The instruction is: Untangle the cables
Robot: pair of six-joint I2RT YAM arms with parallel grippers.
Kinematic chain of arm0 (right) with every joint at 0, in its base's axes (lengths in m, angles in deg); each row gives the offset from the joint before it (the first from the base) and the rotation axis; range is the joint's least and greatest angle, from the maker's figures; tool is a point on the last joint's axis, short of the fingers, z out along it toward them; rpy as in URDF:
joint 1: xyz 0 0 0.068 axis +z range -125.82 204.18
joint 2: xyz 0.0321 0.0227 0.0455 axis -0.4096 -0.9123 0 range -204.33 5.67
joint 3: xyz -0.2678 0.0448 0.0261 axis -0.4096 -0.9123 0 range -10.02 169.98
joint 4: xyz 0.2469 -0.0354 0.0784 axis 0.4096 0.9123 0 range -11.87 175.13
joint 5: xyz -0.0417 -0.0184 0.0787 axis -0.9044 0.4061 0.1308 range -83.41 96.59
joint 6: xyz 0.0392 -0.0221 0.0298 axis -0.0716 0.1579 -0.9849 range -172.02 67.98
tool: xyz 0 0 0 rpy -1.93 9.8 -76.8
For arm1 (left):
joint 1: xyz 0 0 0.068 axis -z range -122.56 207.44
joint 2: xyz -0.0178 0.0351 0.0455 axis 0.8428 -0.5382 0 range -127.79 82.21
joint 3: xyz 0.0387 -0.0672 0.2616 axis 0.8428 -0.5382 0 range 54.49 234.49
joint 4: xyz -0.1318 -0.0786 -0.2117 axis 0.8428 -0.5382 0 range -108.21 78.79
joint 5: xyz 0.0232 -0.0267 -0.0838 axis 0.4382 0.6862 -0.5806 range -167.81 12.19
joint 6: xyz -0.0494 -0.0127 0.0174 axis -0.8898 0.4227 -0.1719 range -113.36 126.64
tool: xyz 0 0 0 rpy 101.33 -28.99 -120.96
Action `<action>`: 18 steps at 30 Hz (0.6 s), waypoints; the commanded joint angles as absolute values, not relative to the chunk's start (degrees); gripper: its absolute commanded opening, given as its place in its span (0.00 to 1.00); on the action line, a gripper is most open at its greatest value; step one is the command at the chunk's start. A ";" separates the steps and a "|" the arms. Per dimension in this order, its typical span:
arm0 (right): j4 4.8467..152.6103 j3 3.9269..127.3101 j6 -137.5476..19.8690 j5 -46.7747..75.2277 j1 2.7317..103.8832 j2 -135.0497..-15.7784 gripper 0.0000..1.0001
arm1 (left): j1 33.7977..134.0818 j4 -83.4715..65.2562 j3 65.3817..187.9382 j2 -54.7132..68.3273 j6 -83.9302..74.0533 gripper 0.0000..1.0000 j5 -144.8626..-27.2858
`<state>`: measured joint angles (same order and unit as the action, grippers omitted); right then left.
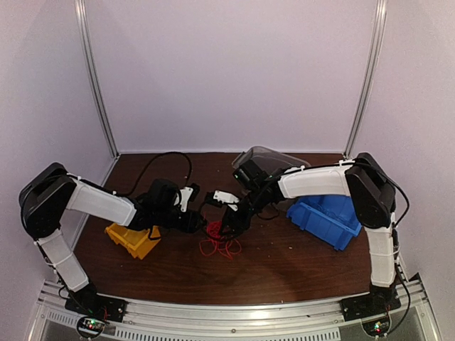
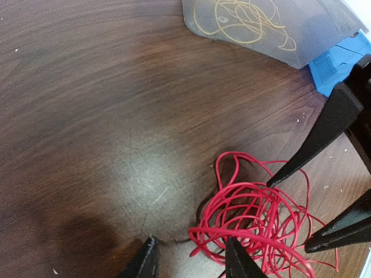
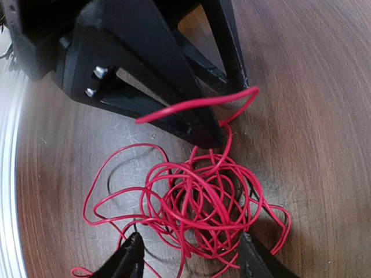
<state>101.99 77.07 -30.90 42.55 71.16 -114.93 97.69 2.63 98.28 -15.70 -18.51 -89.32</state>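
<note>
A red cable tangle [image 1: 220, 241] lies on the brown table between my two grippers. In the left wrist view the tangle [image 2: 261, 231] lies to the right, and one of my left fingers [image 2: 240, 260] stands at its edge. My left gripper [image 2: 191, 263] is open and holds nothing. My right gripper [image 3: 191, 260] is open and straddles the tangle [image 3: 197, 202] from above. One loose red strand [image 3: 197, 104] arches up across the left gripper's finger. A yellow cable [image 2: 243, 20] lies inside a clear container. No blue cable shows.
A yellow bin [image 1: 131, 238] stands by the left arm. A blue bin [image 1: 323, 217] stands under the right arm. The clear container [image 1: 266, 160] stands at the back, behind the right gripper [image 1: 231, 222]. The left gripper [image 1: 205, 219] is some way from it.
</note>
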 commanded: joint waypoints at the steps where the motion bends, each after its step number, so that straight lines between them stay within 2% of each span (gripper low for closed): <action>1: 100.40 78.71 -32.54 41.60 71.42 -117.17 0.51 | 97.00 7.73 100.29 -16.08 -19.10 0.38 -88.17; 4: 99.41 78.36 -33.98 42.41 71.46 -116.88 0.48 | 96.47 9.80 100.23 -16.05 -20.24 0.35 -89.89; 7: 98.73 78.15 -34.76 40.96 71.46 -117.01 0.41 | 95.94 10.55 101.40 -17.54 -21.01 0.29 -92.31; 11: 98.82 78.25 -35.51 39.78 71.31 -117.54 0.28 | 95.94 11.18 102.53 -18.80 -21.54 0.16 -92.70; 14: 99.03 77.33 -35.64 39.50 71.28 -117.08 0.18 | 95.94 10.45 103.20 -18.45 -21.45 0.00 -92.01; 16: 99.15 75.90 -35.52 38.94 70.99 -116.18 0.13 | 95.91 8.92 103.83 -16.95 -20.46 0.00 -91.82; 18: 98.97 73.71 -35.46 38.45 70.45 -114.66 0.13 | 95.94 6.25 104.65 -13.62 -19.16 0.00 -91.15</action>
